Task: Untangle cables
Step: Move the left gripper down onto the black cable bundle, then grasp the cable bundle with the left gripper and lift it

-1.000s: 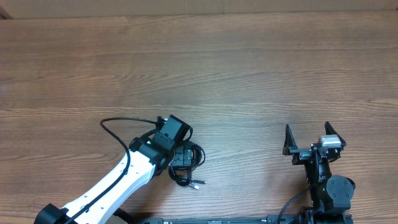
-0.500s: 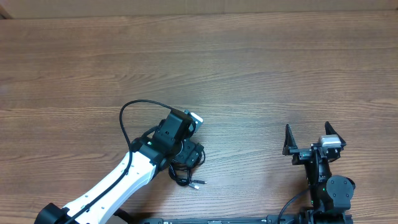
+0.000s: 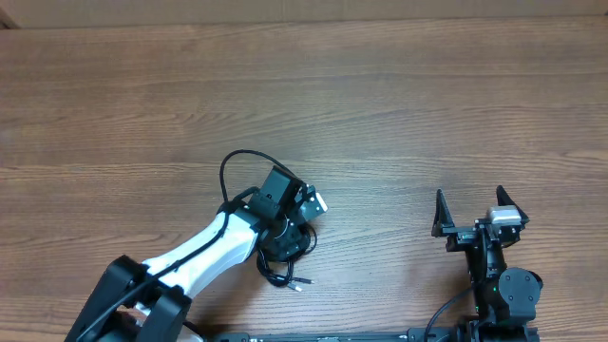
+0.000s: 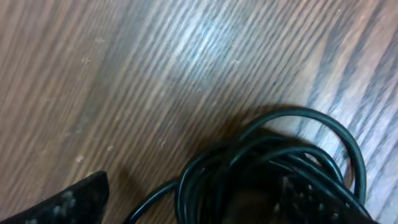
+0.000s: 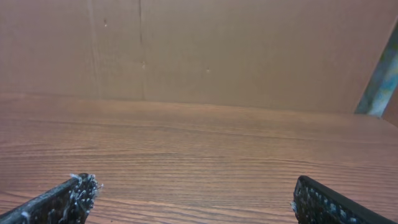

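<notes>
Left hand [image 3: 285, 211] sits low over the cables [image 3: 290, 242], near the front edge of the bench [image 3: 380, 95] and left of centre. From overhead its wrist hides the fingers. The left wrist camera shows one fingertip [image 4: 68, 202] at the lower left and the other at the lower right, so I can tell the hand is spread, not pinching a cord.

Just to its left, the arm's own wire [image 3: 228, 163] arcs up and away. It is thicker than the cords and no part of the job, so I keep it out of my reckoning.

The cables lie as a small tight bundle of black loops [image 4: 273, 162] resting on the wood, right under and just near of the hand. One loose tail runs out toward me and ends in a small silvery plug [image 3: 302, 282]. I judge the hand is angled down into the coil to pick out a single strand, and that free tail looks the easiest place to start.

Well apart on the right, the right hand [image 3: 471, 211] is parked near the front edge with its fingers [image 5: 65, 198] spread wide. It holds nothing and faces bare bench. I read it as waiting to take the other end once a strand comes free.
</notes>
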Robot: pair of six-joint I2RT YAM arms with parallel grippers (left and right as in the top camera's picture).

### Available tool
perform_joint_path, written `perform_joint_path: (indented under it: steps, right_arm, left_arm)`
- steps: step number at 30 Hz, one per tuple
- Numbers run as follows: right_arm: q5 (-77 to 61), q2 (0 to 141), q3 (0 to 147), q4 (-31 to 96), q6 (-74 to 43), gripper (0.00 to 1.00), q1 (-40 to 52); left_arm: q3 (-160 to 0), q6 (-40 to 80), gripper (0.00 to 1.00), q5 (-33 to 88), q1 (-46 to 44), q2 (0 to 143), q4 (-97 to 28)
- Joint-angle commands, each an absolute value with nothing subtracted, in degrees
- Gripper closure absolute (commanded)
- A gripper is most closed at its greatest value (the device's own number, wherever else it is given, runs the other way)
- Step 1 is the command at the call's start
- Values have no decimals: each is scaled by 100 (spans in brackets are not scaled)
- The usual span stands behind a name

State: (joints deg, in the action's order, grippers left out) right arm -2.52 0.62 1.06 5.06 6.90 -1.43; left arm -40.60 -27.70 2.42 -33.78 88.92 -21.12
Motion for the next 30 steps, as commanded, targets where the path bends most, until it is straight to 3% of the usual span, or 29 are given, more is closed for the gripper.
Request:
perform_joint_path:
  steps: [1, 3, 6, 7, 8, 15, 24, 30]
  right_arm:
    - [-200, 16, 47, 469, 716, 0, -163]
    - [-200, 16, 47, 469, 716, 0, -163]
    - [-200, 16, 47, 471, 716, 0, -163]
    - [-200, 16, 47, 469, 716, 0, -163]
    - [-200, 16, 47, 469, 716, 0, -163]
    - [-200, 16, 47, 471, 716, 0, -163]
    - [-200, 16, 47, 469, 716, 0, -163]
    - [-200, 16, 47, 471, 716, 0, -163]
  left_arm:
    - [-4042, -3000, 17, 191, -3400, 9205, -2158]
    - [-4042, -3002, 27, 193, -3400, 9290, -2158]
    - [-4042, -3002, 71, 196, -3400, 9384, -2156]
    - [-4042, -3002, 92, 193, -3400, 9400, -2150]
    - [-4042, -3002, 96, 193, -3400, 9400, -2143]
    - [-4407, -2639, 96, 84, -3389, 9397, -1981]
    - [-4792, 178, 96, 456, -3028, 9397, -349]
    - [-4792, 729, 96, 451, -2628, 9397, -228]
